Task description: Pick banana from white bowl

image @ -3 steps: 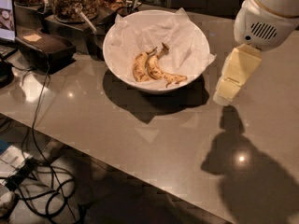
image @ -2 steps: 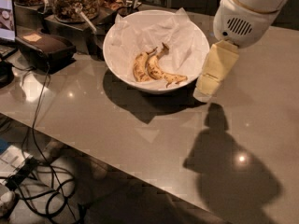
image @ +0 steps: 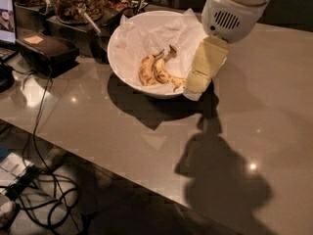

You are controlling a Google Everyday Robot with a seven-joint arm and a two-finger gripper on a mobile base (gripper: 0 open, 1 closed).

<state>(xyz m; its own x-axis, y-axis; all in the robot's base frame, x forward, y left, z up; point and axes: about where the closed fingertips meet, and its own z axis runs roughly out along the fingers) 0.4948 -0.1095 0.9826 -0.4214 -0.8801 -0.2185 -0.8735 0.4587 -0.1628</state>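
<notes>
A large white bowl lined with crumpled white paper stands on the grey counter at the upper middle. Two spotted yellow bananas lie side by side in its bottom. My gripper hangs from the white arm at the upper right. Its cream-coloured tip is over the bowl's right rim, just right of the bananas and apart from them. It holds nothing that I can see.
Glass jars of nuts with scoops stand behind the bowl at the upper left. A black box and a screen edge are at the far left. Cables hang below the counter's front edge.
The arm and gripper have moved left, from beside the bowl to over its right rim. The camera view has not shifted. The bananas have not moved.
</notes>
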